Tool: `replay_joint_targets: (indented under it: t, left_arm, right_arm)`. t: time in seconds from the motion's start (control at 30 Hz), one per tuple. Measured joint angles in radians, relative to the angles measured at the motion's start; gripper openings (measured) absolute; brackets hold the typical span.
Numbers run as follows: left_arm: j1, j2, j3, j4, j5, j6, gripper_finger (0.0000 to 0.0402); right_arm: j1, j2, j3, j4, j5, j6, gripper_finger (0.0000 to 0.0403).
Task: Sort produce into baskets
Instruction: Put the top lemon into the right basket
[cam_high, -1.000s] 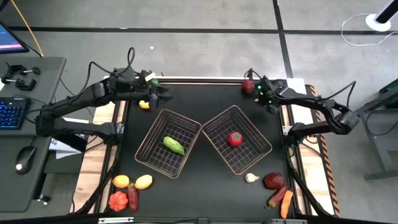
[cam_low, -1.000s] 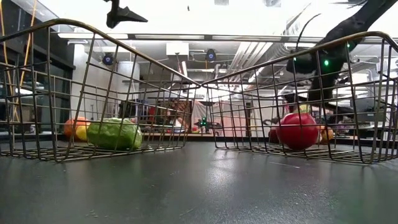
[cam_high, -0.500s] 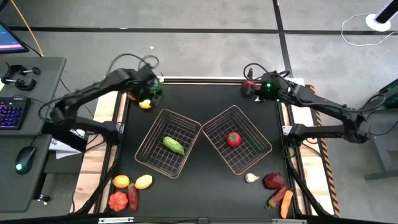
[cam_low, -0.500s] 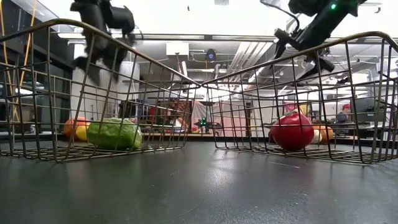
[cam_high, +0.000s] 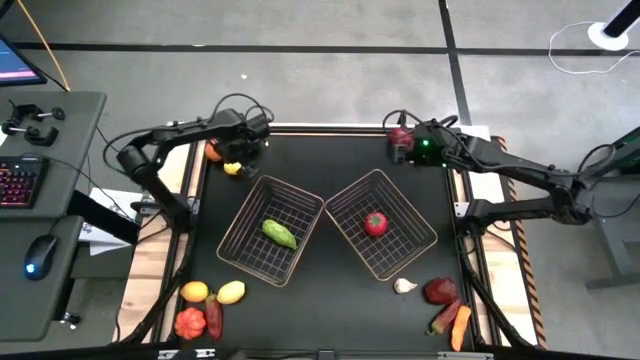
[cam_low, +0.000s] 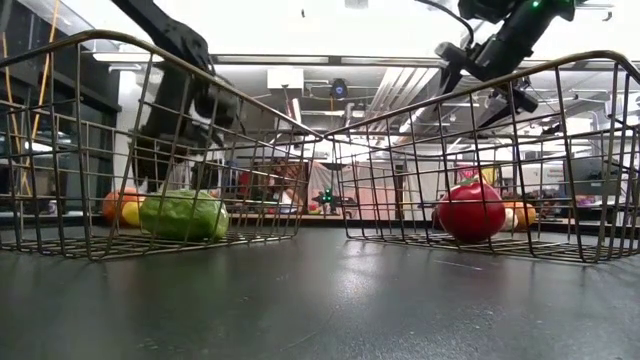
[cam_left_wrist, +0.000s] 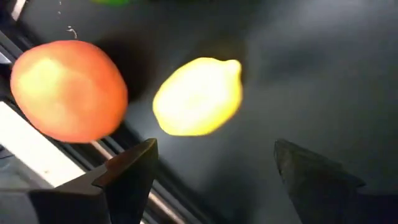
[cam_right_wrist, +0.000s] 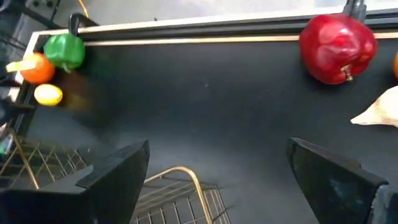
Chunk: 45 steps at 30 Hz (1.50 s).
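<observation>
Left gripper, jaws wide, hovers just above a yellow lemon; right gripper, jaws wide, faces a red apple.

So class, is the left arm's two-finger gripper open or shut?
Open. In the left wrist view the left gripper shows its two dark fingers spread wide, nothing between them, with the small yellow lemon lying ahead.

Robotics laboratory, black table on grey concrete floor with taped lines, operator desk at left with keyboard and mouse, exposed ceiling ducts beyond.
</observation>
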<state>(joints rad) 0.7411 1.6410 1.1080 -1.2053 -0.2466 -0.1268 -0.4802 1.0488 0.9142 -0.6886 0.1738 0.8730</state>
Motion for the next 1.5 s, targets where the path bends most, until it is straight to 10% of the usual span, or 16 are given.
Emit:
replay_joint_targets:
  t: [0.5, 0.8, 1.2, 1.5]
  left_arm:
    - [0.042, 0.166, 0.0, 0.054, 0.0, 0.143, 0.0308]
    - [0.038, 0.158, 0.0, 0.047, 0.0, 0.156, 0.0165]
    - [0.061, -0.197, 0.162, 0.103, 0.169, -0.008, 0.0164]
    - [-0.277, -0.325, 0.171, 0.583, 0.366, -0.315, 0.0164]
  right_arm:
    - [0.063, 0.0, 0.0, 0.003, 0.021, 0.019, 0.0372]
    - [0.083, 0.0, 0.0, 0.003, 0.024, 0.043, 0.0372]
    - [0.102, 0.0, 0.0, 0.044, 0.018, 0.044, 0.0372]
    - [0.102, 0.0, 0.0, 0.123, 0.01, -0.001, 0.0372]
